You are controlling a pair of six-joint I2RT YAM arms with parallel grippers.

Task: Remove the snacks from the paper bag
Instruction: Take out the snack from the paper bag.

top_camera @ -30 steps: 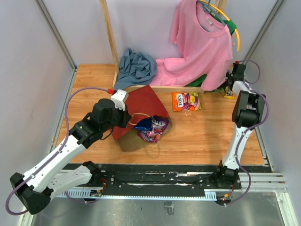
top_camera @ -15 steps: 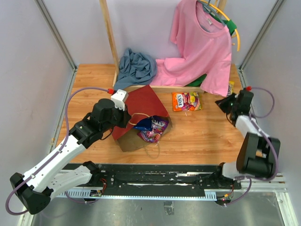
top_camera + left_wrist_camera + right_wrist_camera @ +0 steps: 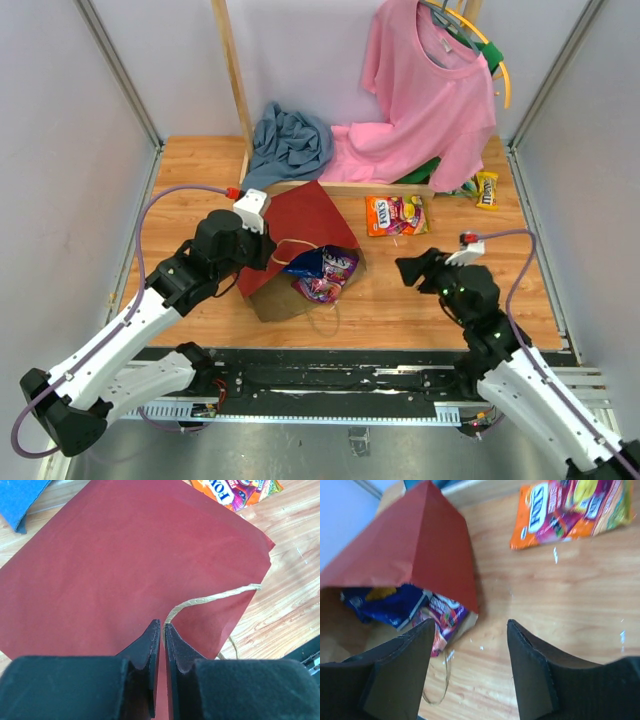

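The left gripper [image 3: 163, 630] was pinched shut on the twine handle [image 3: 210, 601] of the paper bag [image 3: 300, 225], which lay on its side left of the table's [image 3: 200, 170] middle, its mouth toward the near edge, with a blue chip bag [image 3: 325, 262] and a purple packet [image 3: 318, 290] poking out. The right gripper [image 3: 470, 625] hung just right of that mouth, fingers spread wide around nothing; an orange packet [image 3: 396, 214] lay flat toward the far edge and a yellow packet [image 3: 486, 190] near the far right corner
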